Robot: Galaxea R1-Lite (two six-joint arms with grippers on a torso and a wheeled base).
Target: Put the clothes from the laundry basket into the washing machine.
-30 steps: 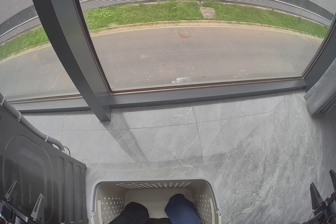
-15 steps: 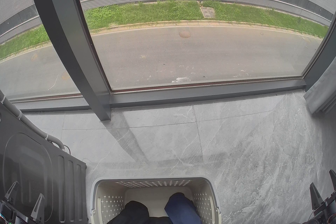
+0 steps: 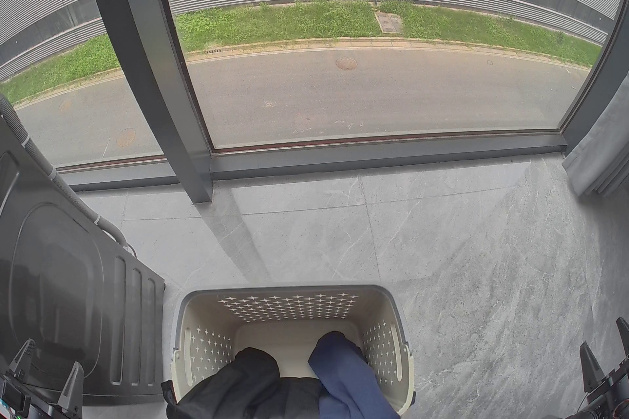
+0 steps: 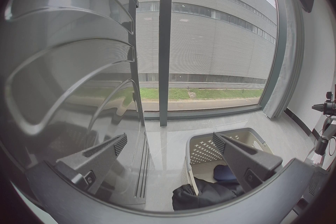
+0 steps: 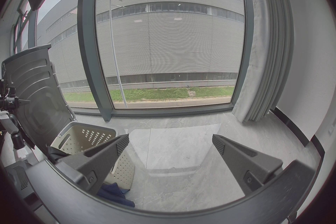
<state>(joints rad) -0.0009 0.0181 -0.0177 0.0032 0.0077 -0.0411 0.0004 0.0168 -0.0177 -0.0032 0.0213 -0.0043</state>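
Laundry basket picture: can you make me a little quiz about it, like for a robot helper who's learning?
1. True or false: the laundry basket stands on the floor beside the washing machine.
2. The blue garment lies on which side of the black garment? A) the robot's left B) the robot's right
3. Fill in: the left gripper and right gripper are both ____.

Key: 1 true; 2 B; 3 open.

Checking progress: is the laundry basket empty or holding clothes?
Holding clothes: a black garment and a blue garment lie in the laundry basket.
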